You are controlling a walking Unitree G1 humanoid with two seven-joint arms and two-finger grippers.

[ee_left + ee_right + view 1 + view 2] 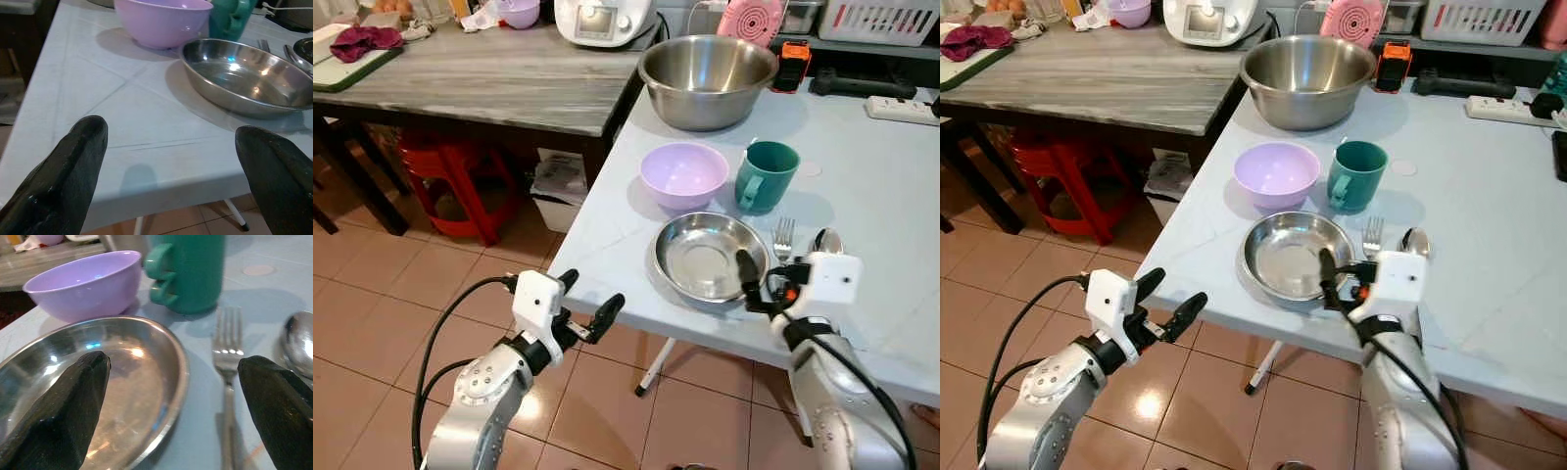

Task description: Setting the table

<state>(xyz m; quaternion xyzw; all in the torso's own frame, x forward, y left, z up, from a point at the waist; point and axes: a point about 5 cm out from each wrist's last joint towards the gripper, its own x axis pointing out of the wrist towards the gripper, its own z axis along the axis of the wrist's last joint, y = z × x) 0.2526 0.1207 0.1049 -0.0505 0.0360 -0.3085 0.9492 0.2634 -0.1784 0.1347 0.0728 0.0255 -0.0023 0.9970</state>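
Steel plate [710,257], shallow and round, near the front edge of the pale blue worktop [881,186]. Lavender bowl [683,174] just behind it; teal mug [767,174] upright beside the bowl, handle toward the plate. Fork [783,238] lying just right of the plate, tines toward the mug; spoon [829,240] next to the fork, further right. Large steel mixing bowl [707,80] at the back of the same worktop, well apart from the setting.

Right claw [171,396]: released, fingers spread wide, over the plate's right rim; one finger [63,401] above the plate's basin, the other above the spoon side of the fork, grasping nothing.

Left claw [590,305]: released, fingers parted, held off the worktop's front edge over the tiled floor [372,313], grasping nothing.

Grey marbled worktop [489,78] to the left, carrying a white appliance [603,20]; red stool [450,181] beneath it.
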